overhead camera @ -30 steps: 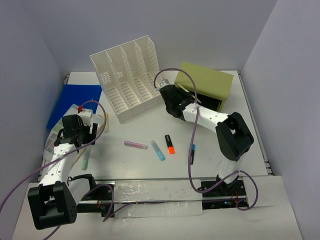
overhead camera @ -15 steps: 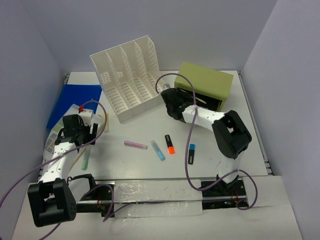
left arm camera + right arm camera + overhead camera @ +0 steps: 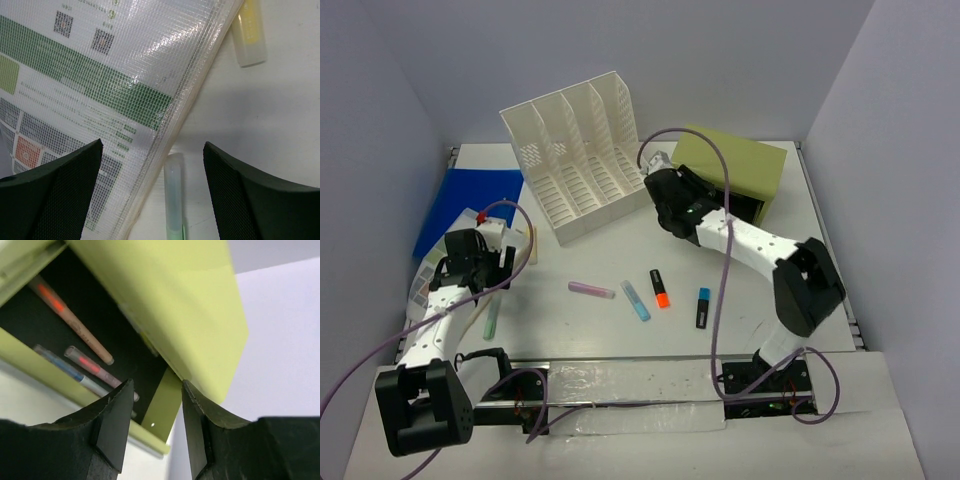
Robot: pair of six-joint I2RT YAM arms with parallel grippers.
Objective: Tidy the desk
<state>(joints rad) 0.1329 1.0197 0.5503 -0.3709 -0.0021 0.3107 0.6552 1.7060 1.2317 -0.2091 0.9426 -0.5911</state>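
The white desk carries loose markers: a pink one, a light blue one, an orange-and-black one, a blue-and-black one and a green one. My left gripper hangs open over the desk's left side. In the left wrist view its jaws straddle the green marker and the edge of a mesh document pouch. My right gripper is by the olive-green drawer box. Its jaws stand apart with nothing between them, facing the open drawer with pens inside.
A white slotted file rack stands at the back centre. A blue folder lies at the back left, under the pouch. A yellow marker lies beside the pouch. Grey walls close in the desk on three sides.
My right gripper has opened, and the right arm's elbow has swung to the right, uncovering the blue-and-black marker. The left arm has not moved.
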